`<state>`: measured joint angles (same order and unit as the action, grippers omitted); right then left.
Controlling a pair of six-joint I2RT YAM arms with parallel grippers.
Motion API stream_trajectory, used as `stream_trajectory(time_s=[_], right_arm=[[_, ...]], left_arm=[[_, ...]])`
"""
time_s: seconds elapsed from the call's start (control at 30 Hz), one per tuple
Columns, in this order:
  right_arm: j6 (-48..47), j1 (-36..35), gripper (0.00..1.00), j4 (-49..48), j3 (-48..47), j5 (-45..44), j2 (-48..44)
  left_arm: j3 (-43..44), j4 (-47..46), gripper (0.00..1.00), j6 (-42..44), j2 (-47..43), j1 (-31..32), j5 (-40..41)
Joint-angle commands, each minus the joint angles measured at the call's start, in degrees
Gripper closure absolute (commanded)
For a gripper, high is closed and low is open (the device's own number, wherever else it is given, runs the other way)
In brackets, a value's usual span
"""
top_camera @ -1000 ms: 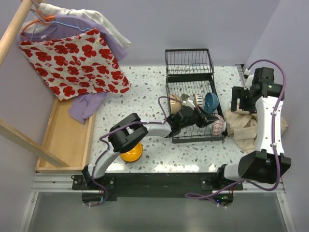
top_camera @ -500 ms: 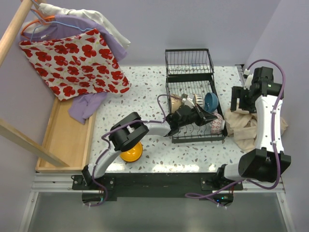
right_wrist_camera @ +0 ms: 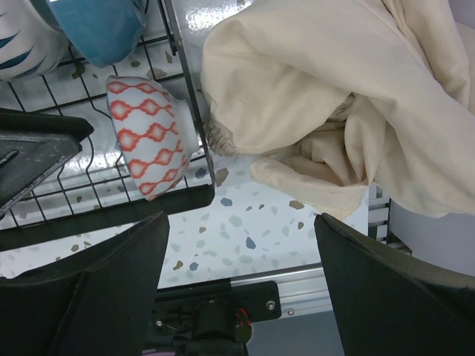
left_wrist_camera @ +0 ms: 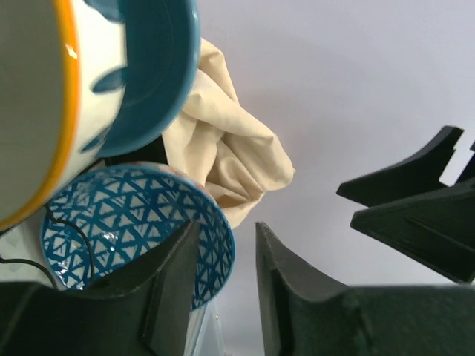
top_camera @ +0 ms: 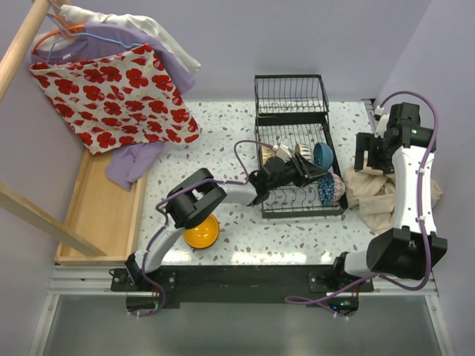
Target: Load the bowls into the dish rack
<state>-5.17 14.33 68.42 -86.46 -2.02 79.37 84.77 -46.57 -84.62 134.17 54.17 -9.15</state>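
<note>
**Rack partly loaded, one bowl on the table**

The speckled table [top_camera: 223, 141] carries the black wire dish rack [top_camera: 300, 213] at its middle, a wooden tray [top_camera: 100, 211] along its left edge and a crumpled beige cloth [top_camera: 375, 200] just right of the rack. The rack's tined section holds several bowls standing on edge. A plain blue bowl [top_camera: 323, 154] sits toward the far right. Nearer, a blue-white patterned bowl [top_camera: 325, 190] stands just beside a reddish-brown patterned bowl [right_wrist_camera: 148, 137], which leans against the rack's right wall at the near corner. More pale bowls crowd the far rows, but they are too jumbled to tell apart. An orange-yellow bowl [top_camera: 200, 236] rests on the table, well apart from the rack and partly under the left arm.

The left gripper [left_wrist_camera: 226, 224] reaches into the rack beside the blue-white bowl, its fingers parted with nothing between them. The right gripper [right_wrist_camera: 239, 219] hangs over the rack's right edge and the cloth, its fingers spread wide and empty.
</note>
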Motion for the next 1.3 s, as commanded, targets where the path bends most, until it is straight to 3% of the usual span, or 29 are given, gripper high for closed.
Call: stream_trajectory(time_s=[0.0, 0.17, 0.4, 0.5, 0.6, 0.8, 0.93, 1.1, 1.27], right_arm=[[-0.5, 0.3, 0.16, -1.4, 0.0, 0.4, -0.7], [-0.5, 0.4, 0.16, -1.2, 0.1, 0.4, -1.6], [-0.2, 0.3, 0.16, -0.8, 0.6, 1.0, -2.9], [0.0, 0.4, 0.16, -0.8, 0.2, 1.1, -3.4], [0.3, 0.4, 0.16, -0.8, 0.3, 1.6, -4.6], [0.5, 0.4, 0.16, 0.3, 0.1, 1.9, -7.7], [-1.6, 0.3, 0.16, 1.9, 0.1, 6.5, -9.1], [-4.9, 0.3, 0.15, 3.7, -0.7, 11.7, -9.2], [-4.9, 0.3, 0.16, 5.1, -1.2, 18.6, -8.9]], left_arm=[[-3.0, 2.2, 0.54, -1.2, -0.5, -1.9, 1.2], [-2.9, 0.3, 0.47, 1.1, -2.9, -1.9, -2.2], [-7.3, -1.5, 0.47, 5.6, -6.9, -1.9, -11.1], [-9.1, -0.4, 0.46, 11.2, -11.2, -1.9, -12.6], [-6.6, 6.0, 0.45, 26.3, -15.4, -2.1, -14.7], [-2.6, 24.7, 0.46, 47.4, -21.7, -1.9, -20.4], [0.0, 46.5, 0.46, 65.2, -26.2, -2.0, -23.2], [1.2, 67.8, 0.47, 88.0, -31.7, -2.1, -18.5], [2.7, 89.3, 0.47, 103.9, -38.6, -2.2, -11.2]])
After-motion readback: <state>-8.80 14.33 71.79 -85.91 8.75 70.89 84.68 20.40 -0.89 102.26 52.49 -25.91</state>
